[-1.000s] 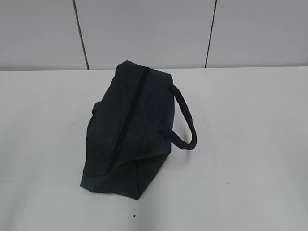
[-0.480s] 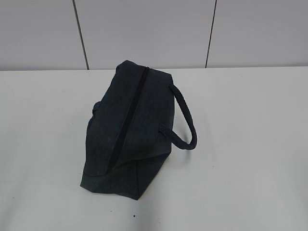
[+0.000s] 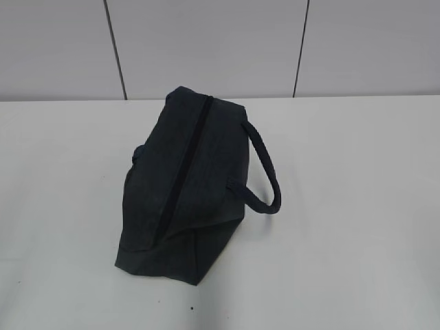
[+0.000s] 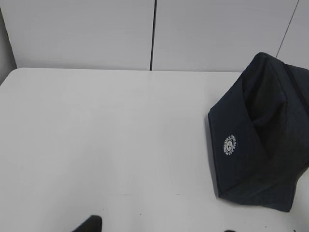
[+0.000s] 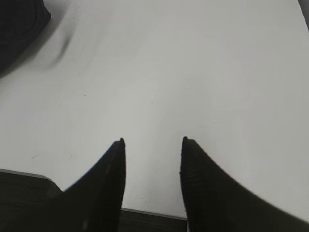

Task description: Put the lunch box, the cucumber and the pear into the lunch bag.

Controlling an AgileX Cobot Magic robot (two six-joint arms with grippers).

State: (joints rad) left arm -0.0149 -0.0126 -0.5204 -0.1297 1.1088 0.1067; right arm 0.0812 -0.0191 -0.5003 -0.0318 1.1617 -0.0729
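- So, lunch bag (image 3: 182, 185) sitting alone on the white table (image 3: 357, 206), a bit left of centre, one end pointing toward the far wall, zipper (image 3: 184, 168) running along the top and looking closed end to end.
- Strap handle (image 3: 265, 172) flopped out to the right side; white round logo (image 4: 230, 144) visible on the bag's left face from the left wrist camera.
- No lunch box, cucumber or pear showing anywhere in any view. Either already inside or off camera, can't tell which.
- Right gripper (image 5: 152, 145) hanging over bare table to the right of the bag, fingers (image 5: 108, 179) spread apart with nothing between them, bag corner just creeping into the top left of that view.
- Left gripper (image 4: 159, 227) barely in frame, only dark tips poking in at the bottom edge; mostly open.
- Best guess on the step: either the very start or the very end, both arms parked well clear of the bag.
- If the start: next move probably means pinning the bag with one arm and catching the zipper pull with the other, though the pull itself isn't clearly visible.
- Soft fabric, so likely to slide or slump when tugged.
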